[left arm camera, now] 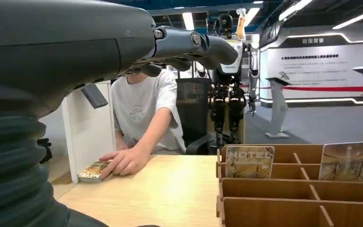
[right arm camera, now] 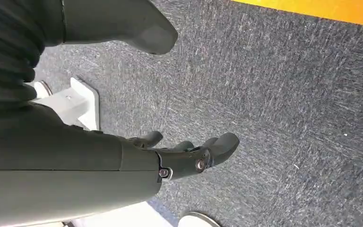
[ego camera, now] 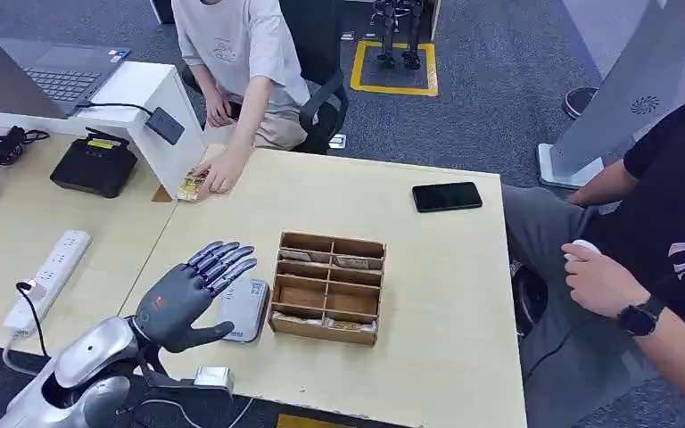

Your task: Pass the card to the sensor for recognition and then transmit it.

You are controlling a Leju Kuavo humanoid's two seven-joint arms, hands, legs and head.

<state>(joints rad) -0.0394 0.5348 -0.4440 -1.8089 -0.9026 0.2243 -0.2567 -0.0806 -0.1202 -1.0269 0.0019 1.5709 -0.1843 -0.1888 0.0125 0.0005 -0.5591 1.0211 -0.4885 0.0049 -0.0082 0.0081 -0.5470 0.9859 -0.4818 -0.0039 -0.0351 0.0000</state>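
Note:
My left hand (ego camera: 187,297) hovers open above the wooden table's (ego camera: 437,357) near left part, fingers spread and holding nothing. Just beside it lies a flat white sensor pad (ego camera: 244,309), partly covered by my fingers. A wooden divided box (ego camera: 328,287) stands right of the pad, with cards (left arm camera: 249,161) upright in its far compartments. Across the table a seated person's hand (ego camera: 220,172) presses a patterned card (ego camera: 189,186) flat on the table by a white box. My right hand (right arm camera: 189,153) hangs over grey carpet, fingers apart, holding nothing.
A black phone (ego camera: 446,196) lies at the table's far right. On the left desk are a power strip (ego camera: 49,278), a black device (ego camera: 94,165) and a laptop (ego camera: 53,80). A second person (ego camera: 651,267) sits close at the right edge.

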